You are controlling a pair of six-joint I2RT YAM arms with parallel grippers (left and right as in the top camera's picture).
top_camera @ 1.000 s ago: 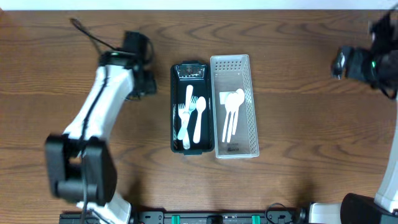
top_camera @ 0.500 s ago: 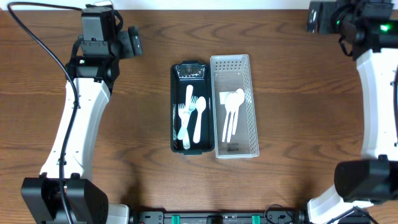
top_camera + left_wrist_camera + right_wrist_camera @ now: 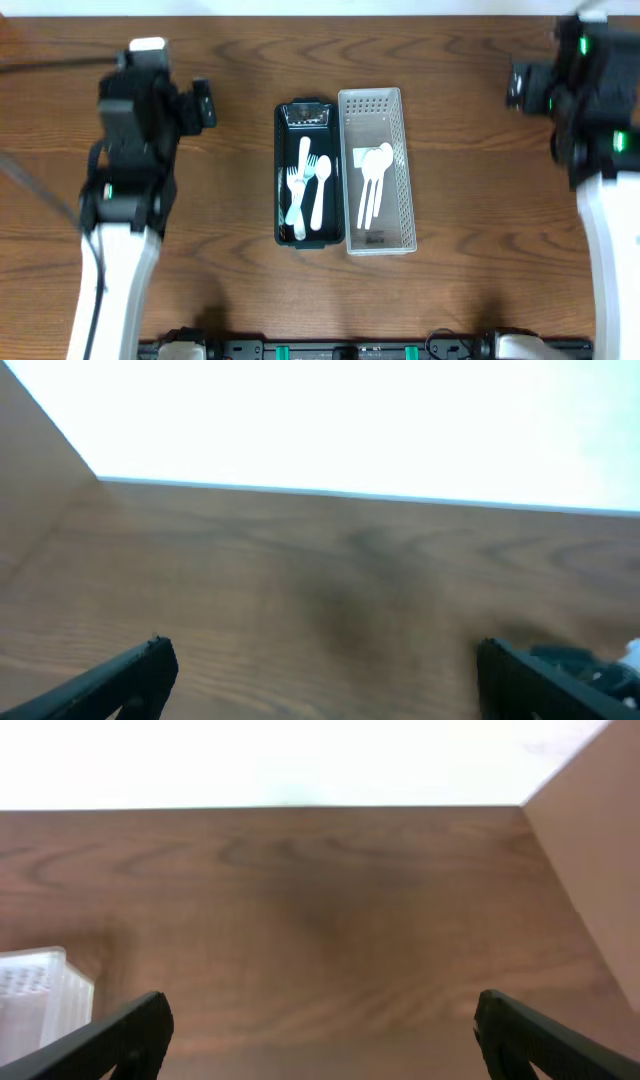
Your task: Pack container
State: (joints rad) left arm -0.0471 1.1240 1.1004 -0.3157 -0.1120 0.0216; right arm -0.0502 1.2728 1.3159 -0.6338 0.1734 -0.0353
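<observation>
A black tray (image 3: 281, 180) at the table's middle holds white plastic forks and a spoon (image 3: 308, 185). A clear plastic container (image 3: 403, 180) touches its right side and holds white spoons (image 3: 372, 180). My left gripper (image 3: 203, 103) is left of the black tray, open and empty; its fingers (image 3: 130, 672) stand wide apart over bare wood. My right gripper (image 3: 522, 88) is right of the clear container, open and empty, fingers (image 3: 120, 1035) wide apart. A corner of the clear container (image 3: 40, 995) shows at the right wrist view's left edge.
The brown wooden table (image 3: 480, 200) extends around both trays. Its far edge (image 3: 350, 488) meets a bright white background in both wrist views. A dark rail (image 3: 340, 350) runs along the front edge.
Both arms have swung: the left gripper moved up and away from the trays, and the right gripper stayed near the far right corner. The trays have not moved.
</observation>
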